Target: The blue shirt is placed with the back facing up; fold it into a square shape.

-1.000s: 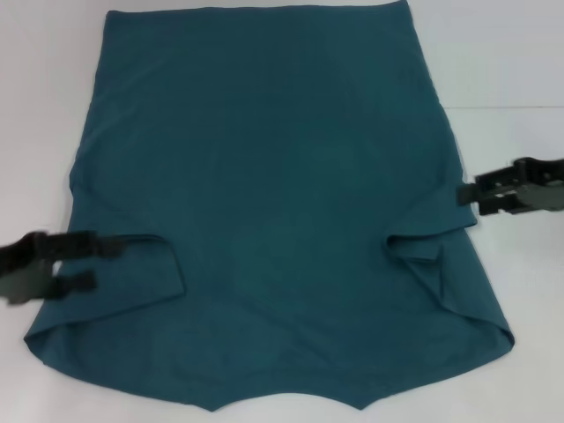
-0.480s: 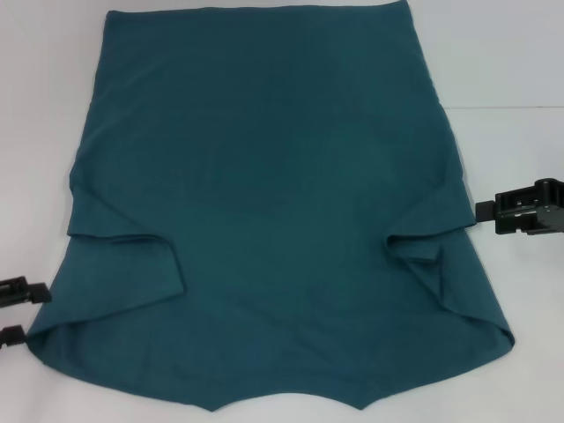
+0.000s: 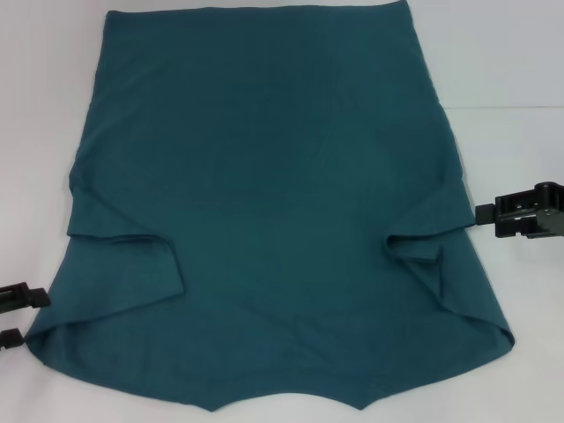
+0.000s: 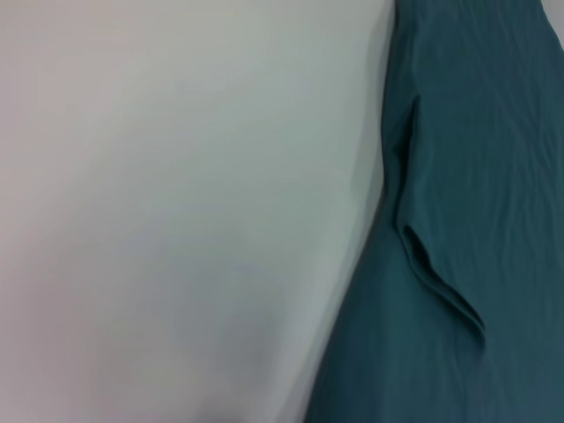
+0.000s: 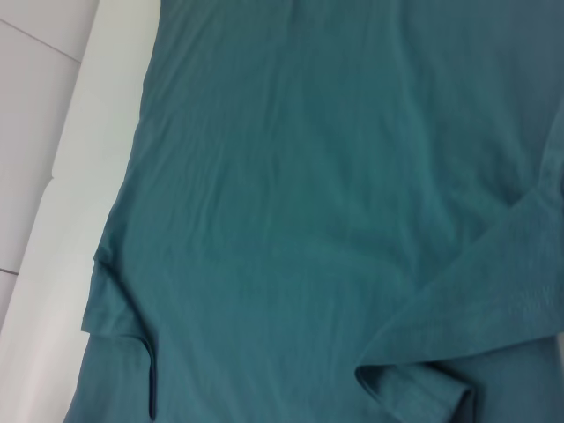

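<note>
Pincer status first: my left pincer (image 3: 19,315) is way out at the left edge of the head view, just off the shirt's lower left corner. Its two black fingertips poke into the picture one above the other with a clear gap between them, so it's open and has hold of nothing. My right pincer (image 3: 511,215) sits on the other side, level with the right sleeve, its tip just beside the shirt's edge. I honestly can't tell whether that one is open or closed, but no cloth is caught in it.

The blue shirt (image 3: 273,203) lies flat on the white desk (image 3: 502,53), plain side up, taking up most of the middle. Both sleeves are folded inward onto the body: the left one makes a flap (image 3: 132,264) lying on the lower left part, and the right one is a smaller, crumpled fold (image 3: 423,251) near the right edge. The near edge of the shirt runs into two little points toward me.

From the left wrist camera I see bare desk (image 4: 176,211) next to the shirt (image 4: 493,176) with the sleeve fold's edge showing. The right wrist camera is nearly all shirt (image 5: 317,194), with both folded sleeves visible.
</note>
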### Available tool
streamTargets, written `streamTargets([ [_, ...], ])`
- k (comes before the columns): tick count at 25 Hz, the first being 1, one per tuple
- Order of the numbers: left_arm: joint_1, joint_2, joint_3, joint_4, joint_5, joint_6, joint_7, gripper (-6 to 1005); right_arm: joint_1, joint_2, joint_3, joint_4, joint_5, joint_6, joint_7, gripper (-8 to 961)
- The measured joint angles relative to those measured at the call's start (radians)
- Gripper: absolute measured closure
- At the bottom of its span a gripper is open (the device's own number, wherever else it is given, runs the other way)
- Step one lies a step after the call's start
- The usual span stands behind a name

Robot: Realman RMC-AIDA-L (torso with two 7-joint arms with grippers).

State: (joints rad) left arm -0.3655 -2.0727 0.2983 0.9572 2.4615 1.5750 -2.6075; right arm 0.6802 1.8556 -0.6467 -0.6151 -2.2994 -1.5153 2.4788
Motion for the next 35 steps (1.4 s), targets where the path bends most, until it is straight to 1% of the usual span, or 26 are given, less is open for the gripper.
streamTargets([
  [11,-0.002,0.001,0.008,-0.027,0.001,-0.032,0.029,178,-0.004,0.004,0.012,-0.006,0.0,0.001,-0.001,400],
  [20,-0.009,0.002,0.046,-0.06,0.003,-0.054,0.031,183,-0.004,0.004,0.015,-0.006,0.0,0.001,-0.01,401],
  [28,-0.035,0.001,0.106,-0.093,-0.001,-0.053,0.027,187,-0.004,0.004,0.022,-0.005,0.0,0.001,-0.014,403],
  [35,-0.063,0.0,0.111,-0.116,-0.001,-0.053,0.026,191,-0.006,0.004,0.026,-0.006,0.0,0.001,-0.019,404],
])
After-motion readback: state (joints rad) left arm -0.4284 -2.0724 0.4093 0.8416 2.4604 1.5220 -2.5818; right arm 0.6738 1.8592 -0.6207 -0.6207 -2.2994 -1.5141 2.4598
